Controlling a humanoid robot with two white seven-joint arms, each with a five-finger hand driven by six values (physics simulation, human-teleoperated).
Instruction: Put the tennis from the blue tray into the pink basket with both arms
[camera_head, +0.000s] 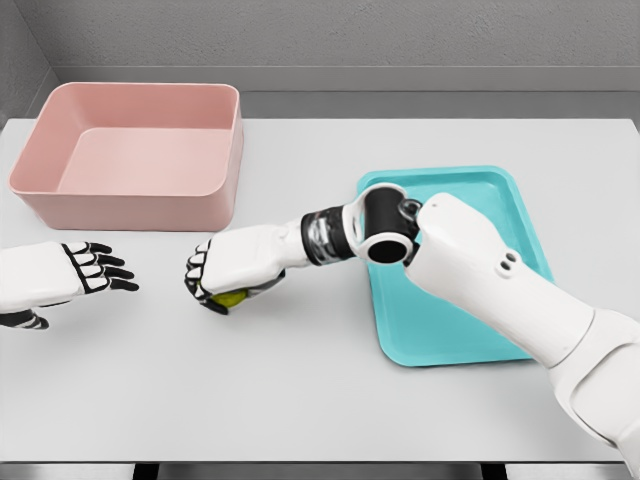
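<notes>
A: Biggest first. Flat grey table (330, 390), then the pink rectangular plastic basket (140, 210) up and left of the right hand, nothing visible inside it.

B: Tray?

A: Shallow blue-green plastic tray (440, 345) sits behind the right hand, under that forearm. No ball on the part that shows.

B: So where's the ball?

A: Yellow-green tennis ball (231, 298) is inside the right hand (232, 272), fingers curled around it, only a sliver showing below the palm. Hand is over bare table, between tray and basket.

B: Left hand?

A: Left hand (92, 268) is just across from the right, well apart, fingers spread, holding nothing.

B: Looks like a handover. Risks?

A: 2 I'd flag. Right lets go before left closes, ball drops and rolls off the table. Or the left fingers hit the right knuckles, since so little ball is exposed to grab.
</notes>
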